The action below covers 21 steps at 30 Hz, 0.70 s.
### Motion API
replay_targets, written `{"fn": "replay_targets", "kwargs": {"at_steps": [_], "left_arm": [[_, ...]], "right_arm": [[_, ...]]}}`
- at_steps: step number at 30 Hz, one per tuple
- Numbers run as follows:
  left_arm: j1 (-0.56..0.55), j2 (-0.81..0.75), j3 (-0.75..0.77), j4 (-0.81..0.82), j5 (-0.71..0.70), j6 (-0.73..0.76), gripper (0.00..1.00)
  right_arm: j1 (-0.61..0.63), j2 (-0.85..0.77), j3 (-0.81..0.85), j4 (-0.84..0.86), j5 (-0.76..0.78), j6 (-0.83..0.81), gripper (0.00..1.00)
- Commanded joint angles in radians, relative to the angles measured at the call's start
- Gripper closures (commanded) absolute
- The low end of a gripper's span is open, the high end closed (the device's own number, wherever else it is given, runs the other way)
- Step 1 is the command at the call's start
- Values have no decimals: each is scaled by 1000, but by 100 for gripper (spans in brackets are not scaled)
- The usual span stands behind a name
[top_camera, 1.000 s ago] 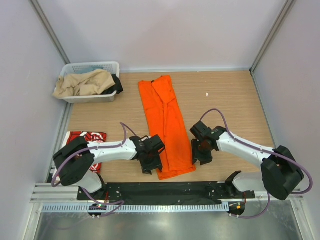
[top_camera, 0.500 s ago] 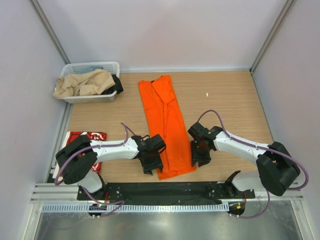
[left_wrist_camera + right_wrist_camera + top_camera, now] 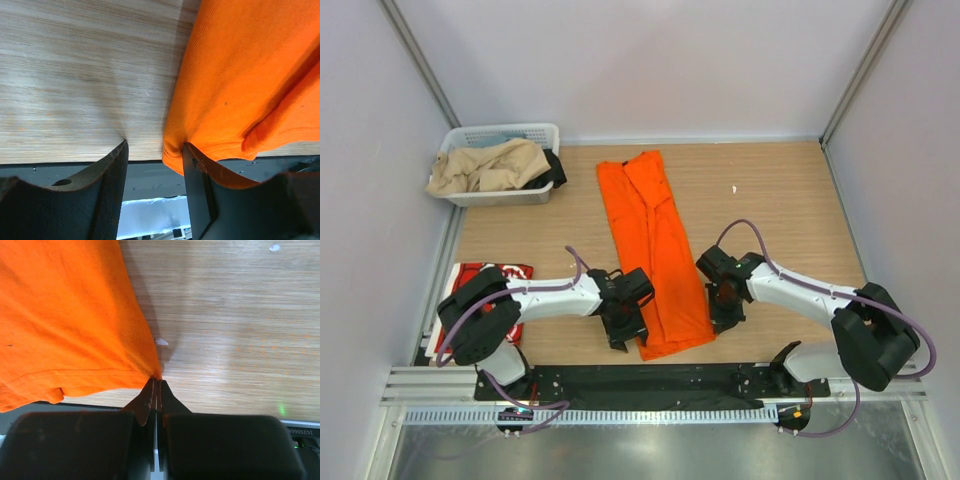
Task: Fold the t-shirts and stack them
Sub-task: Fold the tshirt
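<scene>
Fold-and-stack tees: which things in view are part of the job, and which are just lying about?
Job:
- orange t-shirt, laid out long mid-table
- red t-shirt, near left edge
- right tool, shut on the orange hem; left tool, open at the opposite side

Lying about:
- white basket, far left corner
- beige cloth and dark cloth in it
- white scrap on the wood

Your left arm (image 3: 545,298) and right arm (image 3: 798,292) share one build: each is a slim white tube running between bulky, rounded black joint housings (image 3: 472,325), with a thin purple cable (image 3: 752,224) looping loose alongside it. Your left gripper (image 3: 623,335) and right gripper (image 3: 723,320) are black all over. Up close, the fingers (image 3: 107,182) have straight inner edges and a finely textured matte surface.
</scene>
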<state>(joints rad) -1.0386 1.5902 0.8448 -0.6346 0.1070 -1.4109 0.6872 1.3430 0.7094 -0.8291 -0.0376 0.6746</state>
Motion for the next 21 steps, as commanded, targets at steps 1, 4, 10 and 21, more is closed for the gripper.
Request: {"fn": "replay_targets", "kwargs": {"at_steps": [1,4,10,21], "left_arm": [[-6,60,-27,-22,-47,-8,51],[-5,65,-30,-22,-49,-5,51],[-3,28,-59,12,-78,12,48],[57,-142,19,-202,-274,142,46]], "right_arm": [[8,-34,-16,-28,33,-1,99],[6,-57,-45,-21,59,26,99],[3,-45,-140,105,-62,77,99],[18,-96,-151,254,-252,236,99]]}}
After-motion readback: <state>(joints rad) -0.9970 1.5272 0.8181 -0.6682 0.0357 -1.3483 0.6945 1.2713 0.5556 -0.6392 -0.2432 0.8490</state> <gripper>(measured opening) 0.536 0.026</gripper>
